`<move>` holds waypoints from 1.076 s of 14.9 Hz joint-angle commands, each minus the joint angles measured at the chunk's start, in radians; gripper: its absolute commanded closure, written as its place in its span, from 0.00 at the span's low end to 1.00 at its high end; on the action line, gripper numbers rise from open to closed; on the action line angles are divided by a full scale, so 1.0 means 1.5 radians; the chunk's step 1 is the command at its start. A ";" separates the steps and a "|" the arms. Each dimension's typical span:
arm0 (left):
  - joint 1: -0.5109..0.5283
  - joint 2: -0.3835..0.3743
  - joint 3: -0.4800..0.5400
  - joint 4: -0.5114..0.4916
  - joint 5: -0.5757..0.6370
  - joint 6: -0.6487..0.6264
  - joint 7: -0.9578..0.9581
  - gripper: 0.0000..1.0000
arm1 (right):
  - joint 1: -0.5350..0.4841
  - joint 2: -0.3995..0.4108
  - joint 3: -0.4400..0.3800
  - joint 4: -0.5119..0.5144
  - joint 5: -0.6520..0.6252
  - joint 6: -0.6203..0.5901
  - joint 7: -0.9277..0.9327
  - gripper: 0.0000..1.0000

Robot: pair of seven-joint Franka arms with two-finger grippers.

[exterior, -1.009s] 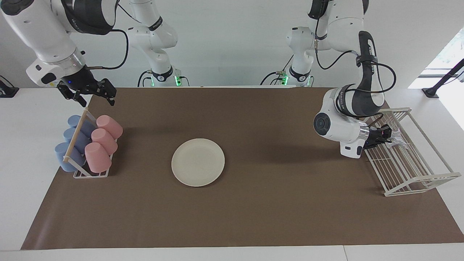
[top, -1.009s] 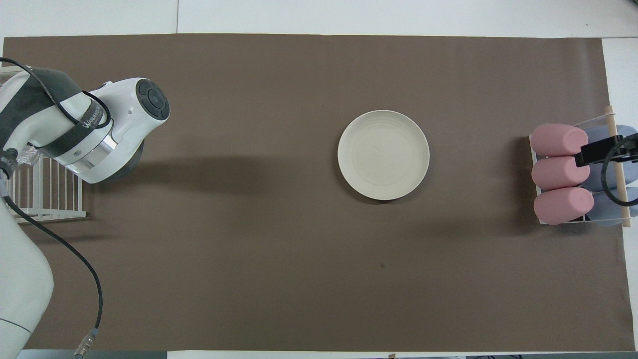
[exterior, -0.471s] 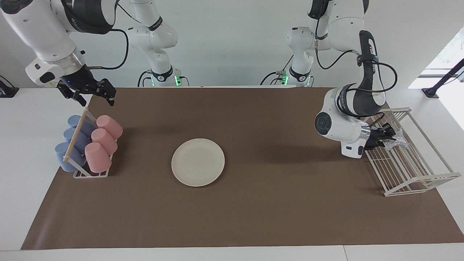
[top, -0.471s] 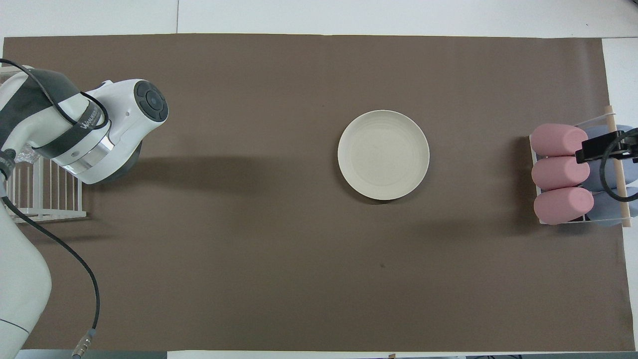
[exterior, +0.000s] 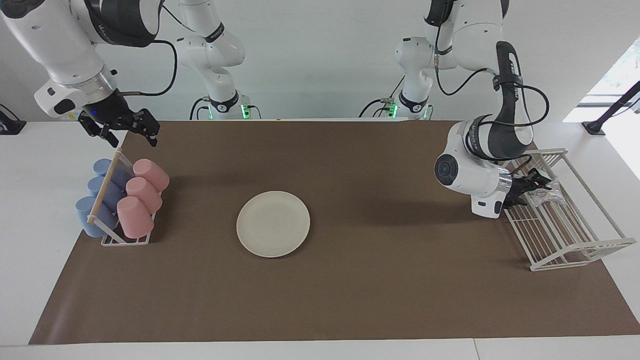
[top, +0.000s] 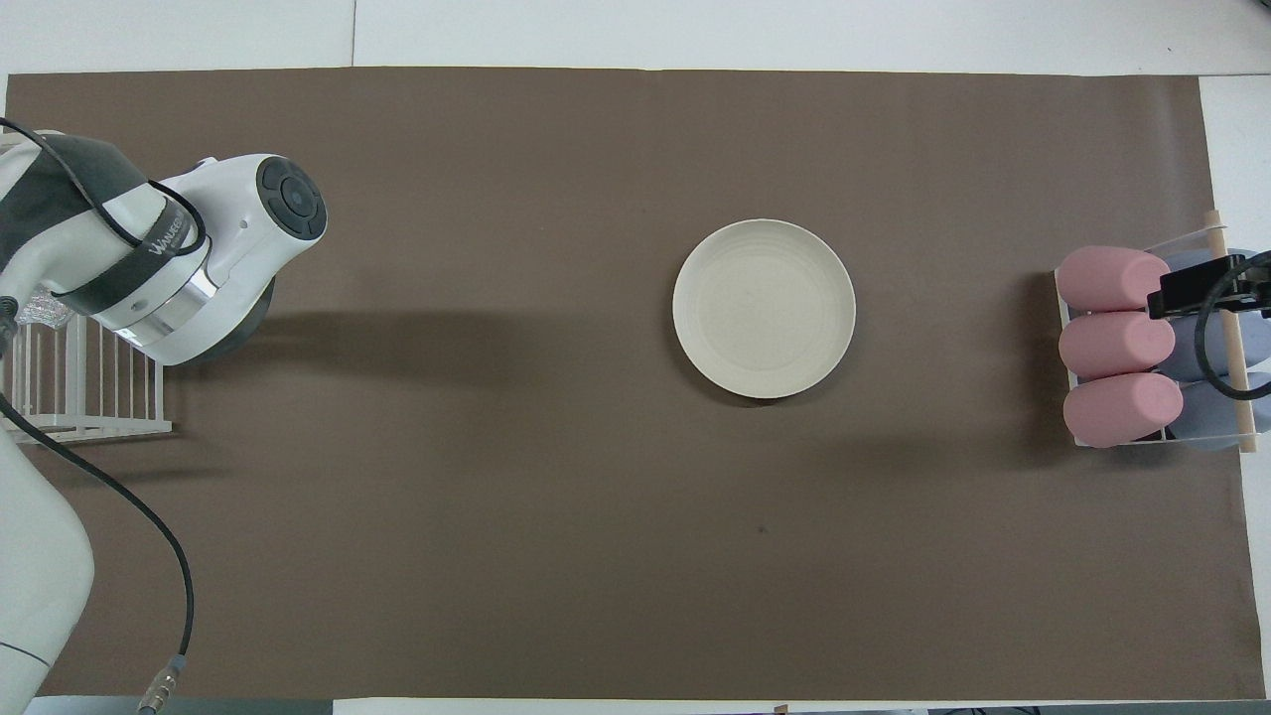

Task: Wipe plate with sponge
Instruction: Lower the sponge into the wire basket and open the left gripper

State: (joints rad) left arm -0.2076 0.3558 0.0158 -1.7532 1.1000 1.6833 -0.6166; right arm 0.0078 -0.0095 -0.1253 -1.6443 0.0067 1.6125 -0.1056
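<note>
Franka arm pair — appearance

White rounded housings with dark grey joint covers, black cables looped outside, black two-finger grippers — green lights at bases.

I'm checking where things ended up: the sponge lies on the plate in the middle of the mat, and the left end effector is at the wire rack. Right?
Not quite. The plate is bare; the sponge lies in the wire rack at the left arm's end of the table, as the facing view shows. The left end effector is indeed at that rack.
</note>
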 commanded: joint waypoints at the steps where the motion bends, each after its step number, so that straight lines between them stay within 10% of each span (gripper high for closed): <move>1: 0.011 -0.027 0.000 0.018 -0.009 0.015 0.095 0.00 | 0.003 -0.003 0.001 0.002 -0.009 0.006 0.010 0.00; 8: 0.042 -0.074 0.003 0.155 -0.312 -0.063 0.254 0.00 | 0.004 -0.002 0.003 0.003 -0.008 0.007 0.012 0.00; 16: 0.106 -0.232 0.004 0.141 -0.684 -0.160 0.273 0.00 | 0.004 -0.006 0.004 0.003 -0.008 0.007 0.011 0.00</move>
State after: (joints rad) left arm -0.0518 0.0544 0.0277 -1.5061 0.1525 1.4840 -0.2129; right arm 0.0109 -0.0130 -0.1229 -1.6406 0.0067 1.6132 -0.1056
